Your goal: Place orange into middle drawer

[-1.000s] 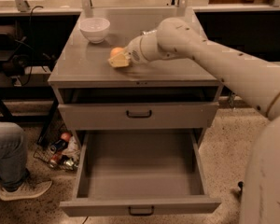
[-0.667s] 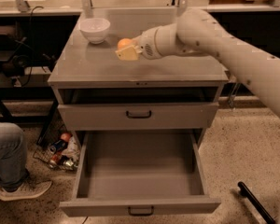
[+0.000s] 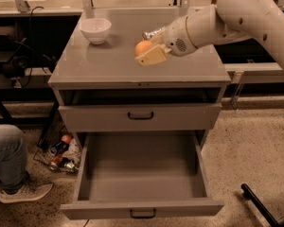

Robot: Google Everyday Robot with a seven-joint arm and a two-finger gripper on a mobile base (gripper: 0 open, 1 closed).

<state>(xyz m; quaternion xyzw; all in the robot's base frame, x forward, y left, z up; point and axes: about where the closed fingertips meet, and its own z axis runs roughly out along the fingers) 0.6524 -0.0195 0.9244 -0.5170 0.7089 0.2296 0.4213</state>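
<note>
Dim workshop clutter ran behind a grey cabinet whose flat top served as the desk, with a white bowl near its far left corner and a crushed can lying further back toward the middle. Reaching in from the right, the single arm held its pincer above the desk, right of centre and some way back from the front edge, clamped on the orange — the fruit sat at the tip, one tan finger showing beneath it, clear of the surface and apart from the can behind it. Below, the shallow upper drawer was closed, while the middle drawer stood pulled fully out toward the camera, its bare floor open and nothing inside. What the coming move appeared to turn on was this: the open cavity lay well below the pincer and forward of it, not straight under it — directly beneath the orange was only the desk top. By my reading, the fruit would need to travel out past the front edge and the closed drawer's face before going down, roughly in line with the drawer's middle. Being round, the orange had no long axis to mind, though it might roll once let go. At far left a seated person's leg and some cans in a floor basket lay well apart from that path.
</note>
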